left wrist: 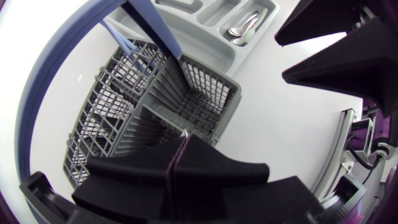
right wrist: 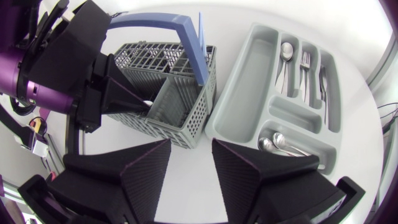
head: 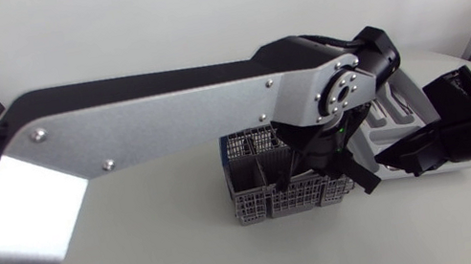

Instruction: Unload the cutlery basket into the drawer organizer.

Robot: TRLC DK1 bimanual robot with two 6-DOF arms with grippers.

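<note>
Where the left gripper (right wrist: 142, 102) dips into the cutlery basket (right wrist: 186, 118), its two wedge fingers are pressed together, and a pale sliver shows at their tips, judged to be the end of a cutlery piece (left wrist: 185, 132) pinched between them. The rest of the piece is hidden, so its kind cannot be told. Its long axis is judged to run upright, down into the cell under the fingers. Basket: grey lattice with several cells and a blue hoop handle (right wrist: 155, 25) arching over it. In the head view it sits near table centre, with the left arm reaching in from 9 o'clock. Drawer organizer (right wrist: 252, 74): grey tray standing just beside the basket at its 3 o'clock in the head view, with its slots running straight away from the right gripper. It holds spoons (right wrist: 277, 144) in the near cell and a fork (right wrist: 305, 60) in a far slot. Right gripper (right wrist: 189, 174): fingers spread wide with nothing between them, hanging above the table at about 4 o'clock of the left gripper in the head view, near the organizer. Judgement: the left arm has the piece, so the coming move calls for a straight lift out of the cell and then a carry toward 3 o'clock, turning the piece to lie along a slot.
</note>
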